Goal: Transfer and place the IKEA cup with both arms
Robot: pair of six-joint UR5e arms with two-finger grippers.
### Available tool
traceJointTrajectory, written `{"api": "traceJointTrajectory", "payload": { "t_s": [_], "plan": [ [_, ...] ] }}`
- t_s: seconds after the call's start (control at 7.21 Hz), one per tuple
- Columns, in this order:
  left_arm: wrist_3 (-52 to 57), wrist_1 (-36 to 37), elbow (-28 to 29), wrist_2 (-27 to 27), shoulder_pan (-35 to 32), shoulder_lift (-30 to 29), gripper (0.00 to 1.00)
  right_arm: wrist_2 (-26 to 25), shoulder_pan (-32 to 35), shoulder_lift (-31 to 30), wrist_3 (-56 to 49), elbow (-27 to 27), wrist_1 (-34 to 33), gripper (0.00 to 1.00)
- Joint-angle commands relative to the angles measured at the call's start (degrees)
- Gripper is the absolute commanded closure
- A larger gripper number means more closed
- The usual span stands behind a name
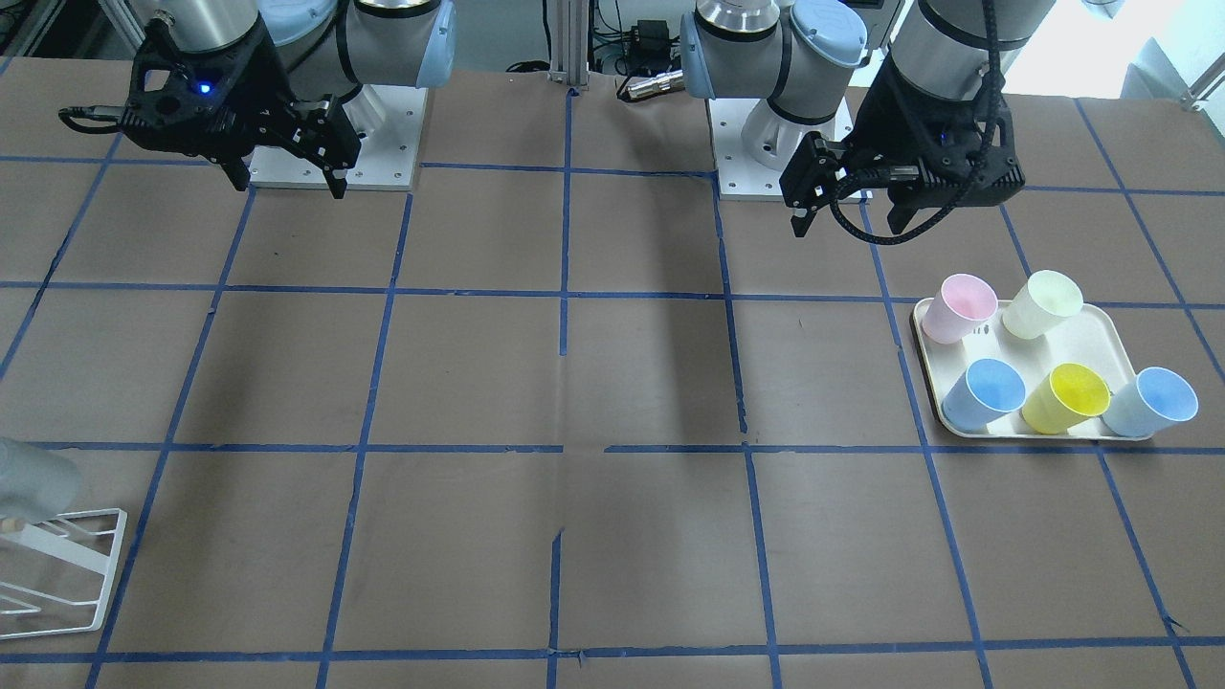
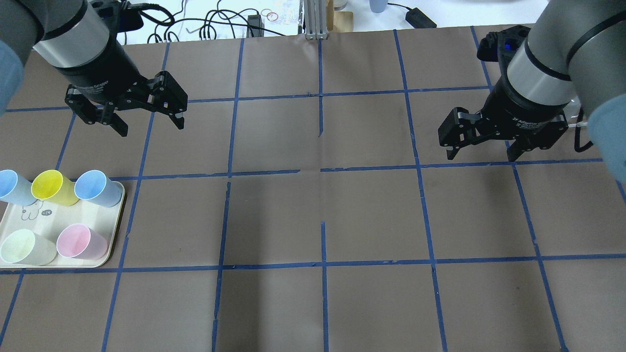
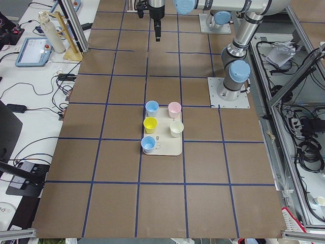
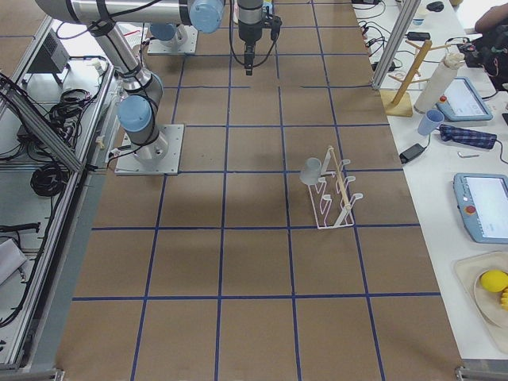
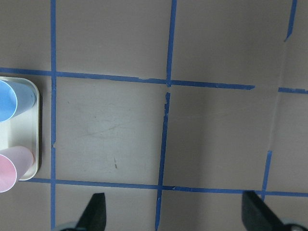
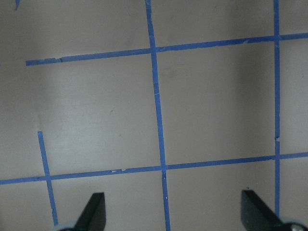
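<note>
The pale grey IKEA cup [image 1: 33, 483] sits tilted on a peg of a white wire rack [image 1: 67, 574] at the table's end on the robot's right. It also shows in the exterior right view [image 4: 311, 169]. It is out of the overhead view. My left gripper [image 2: 151, 128] is open and empty above the table, a little beyond the cup tray; it also shows in the front-facing view [image 1: 848, 228]. My right gripper [image 2: 480, 157] is open and empty above bare table, far from the rack; it also shows in the front-facing view [image 1: 287, 187]. The wrist views show open fingertips over taped brown table.
A cream tray [image 2: 115, 230] on the robot's left holds two light blue cups [image 2: 98, 188], a yellow cup [image 2: 51, 187], a pink cup [image 2: 80, 242] and a pale yellow-green cup [image 2: 24, 248]. Blue tape lines grid the brown table. The rack [image 4: 337, 198] stands near the table's far edge.
</note>
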Motion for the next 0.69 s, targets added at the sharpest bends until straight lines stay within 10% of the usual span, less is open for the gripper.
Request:
{"api": "traceJointTrajectory", "payload": {
  "t_s": [0.0,0.55],
  "plan": [
    [0.02,0.00,0.02,0.09,0.00,0.10,0.00,0.04,-0.08,0.02,-0.02,0.01,-0.35,0.00],
    [0.28,-0.09,0.10,0.26,0.00,0.45,0.00,-0.14,-0.08,0.02,-0.02,0.09,-0.01,0.00]
  ]
}}
